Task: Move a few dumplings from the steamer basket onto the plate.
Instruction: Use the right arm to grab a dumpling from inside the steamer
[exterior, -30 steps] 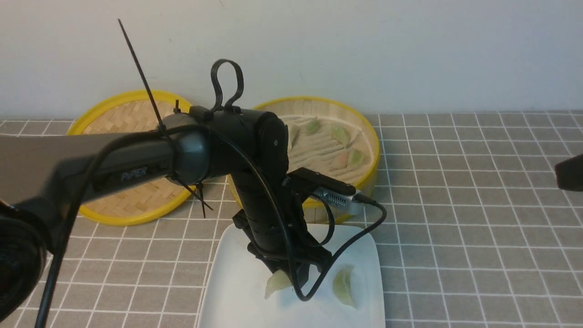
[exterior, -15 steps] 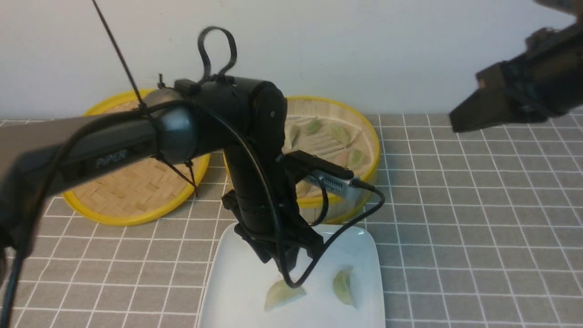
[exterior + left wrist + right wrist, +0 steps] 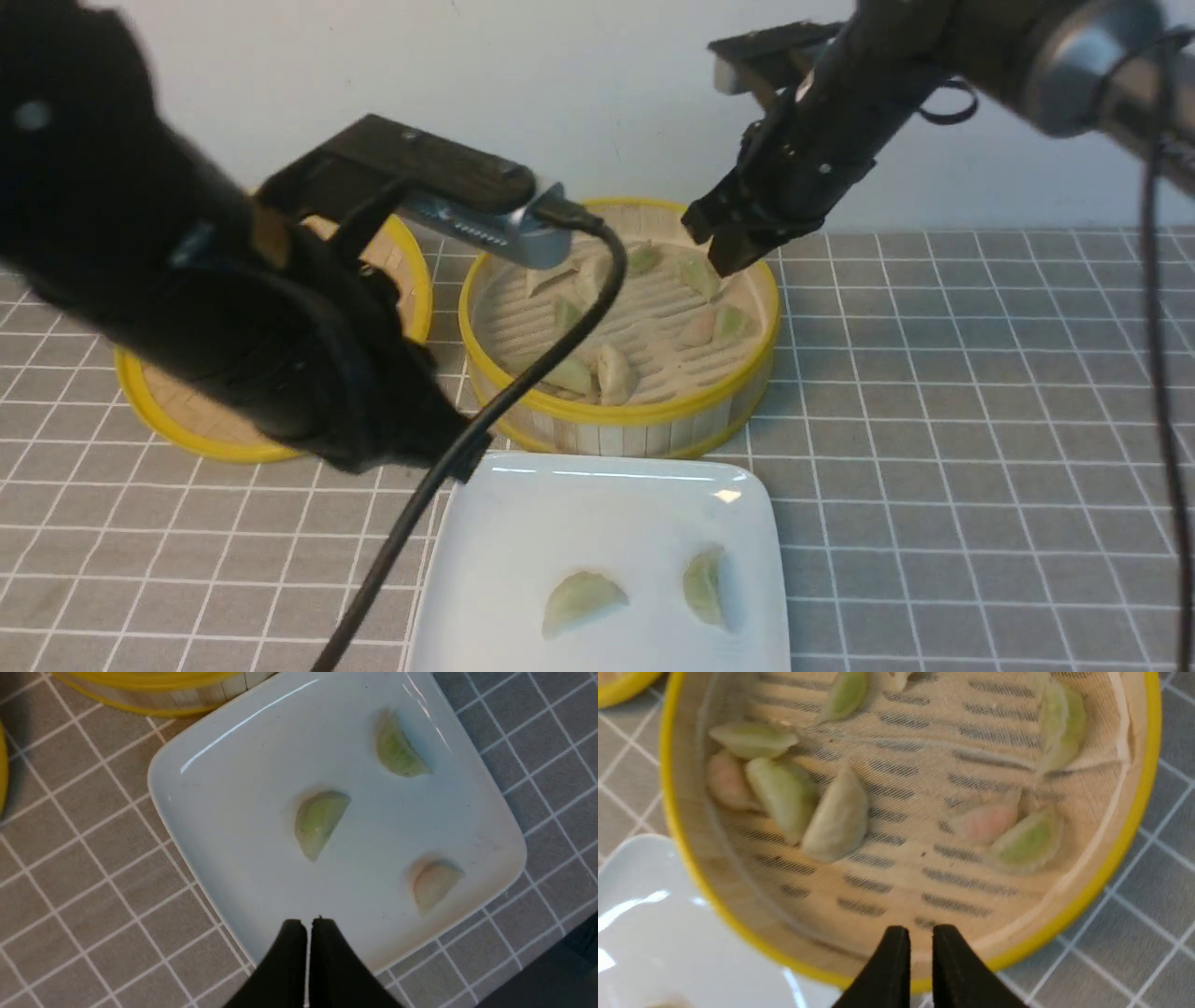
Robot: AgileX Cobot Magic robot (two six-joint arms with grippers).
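Currently, three dumplings (image 3: pixel 320 821) are observed on the plate (image 3: pixel 224 872), at six o'clock of the steamer basket (image 3: pixel 621 411). The left pincer (image 3: pixel 309 924) is closed, empty; the right pincer (image 3: pixel 921 931) is slightly parted, empty. Soft, light dumplings are best gripped gently mid-body.

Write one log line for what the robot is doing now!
left fingers: shut, empty | right fingers: slightly open, above steamer basket | plate: three dumplings
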